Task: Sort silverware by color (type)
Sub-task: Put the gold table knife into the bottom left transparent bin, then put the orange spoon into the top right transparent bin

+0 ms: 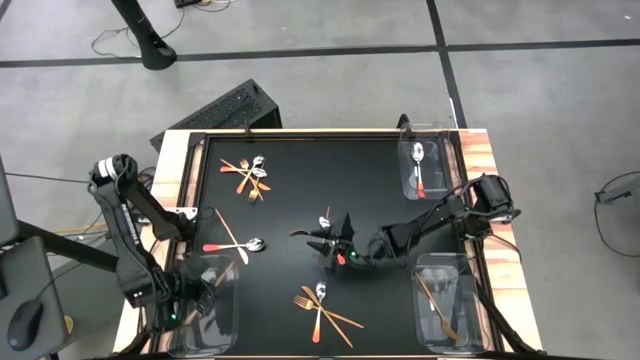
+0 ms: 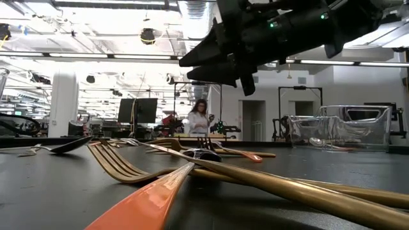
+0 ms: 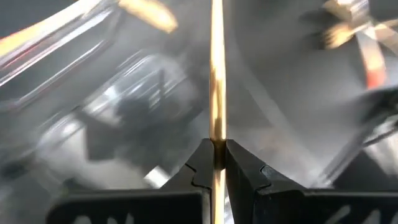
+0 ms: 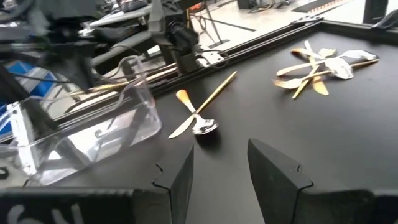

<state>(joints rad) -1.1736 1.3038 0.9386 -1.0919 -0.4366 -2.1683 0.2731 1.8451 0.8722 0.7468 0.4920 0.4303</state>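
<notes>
The left gripper (image 3: 216,163) hangs over the clear bin (image 1: 222,335) at the near left corner of the counter (image 1: 290,185). Its fingers (image 3: 245,167) are pinched on a thin gold piece (image 3: 216,93) that runs straight out between them. In the high view this gripper (image 1: 200,297) sits over the middle of the bin.

The right gripper (image 1: 330,238) reaches from the right side to the middle of the counter and floats above the dark surface. Its fingers (image 4: 273,168) are spread with nothing between them; the low view shows it (image 2: 192,67) well clear of the counter.

Silverware lies in several groups. A pile of gold and red-handled pieces (image 1: 250,176) sits far left. A red-handled spoon crossed with a gold piece (image 1: 236,244) lies left of centre, just beyond the left bin; the right wrist view shows this pair (image 4: 198,118) beside the bin (image 4: 81,140). A gold fork, a red-handled spoon and gold sticks (image 1: 322,308) lie near the front centre; in the low view these (image 2: 160,185) fill the foreground. More pieces lie under the right gripper at the centre, partly hidden.

A red-handled spoon (image 1: 419,165) lies in the far right bin (image 1: 437,150). Gold pieces (image 1: 438,305) lie in the near right bin (image 1: 465,335).

A person (image 2: 200,118) stands in the room beyond the counter.
</notes>
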